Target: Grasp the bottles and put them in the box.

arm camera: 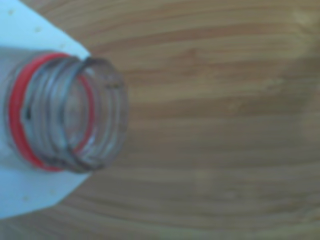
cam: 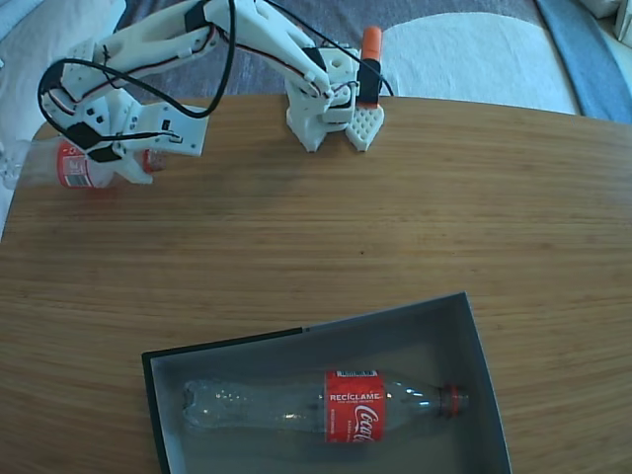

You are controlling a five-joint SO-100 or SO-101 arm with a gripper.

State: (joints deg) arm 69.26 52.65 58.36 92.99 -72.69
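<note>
One clear bottle (cam: 353, 405) with a red label lies on its side inside the box (cam: 415, 331), its neck toward the right. A second bottle (cam: 74, 165) lies at the table's far left edge in the fixed view, body sticking out past the edge. My gripper (cam: 146, 158) sits over its neck end and looks shut on it. In the wrist view, the uncapped bottle neck (arm camera: 107, 90) with its red ring fills the left side, pressed against a white finger (arm camera: 30, 30). The other finger is hidden.
The arm's white base (cam: 326, 114) stands at the table's back edge with an orange-topped clamp (cam: 370, 59) beside it. The wooden table (cam: 395, 217) lies bare between arm and box. The box is cut off by the bottom of the fixed view.
</note>
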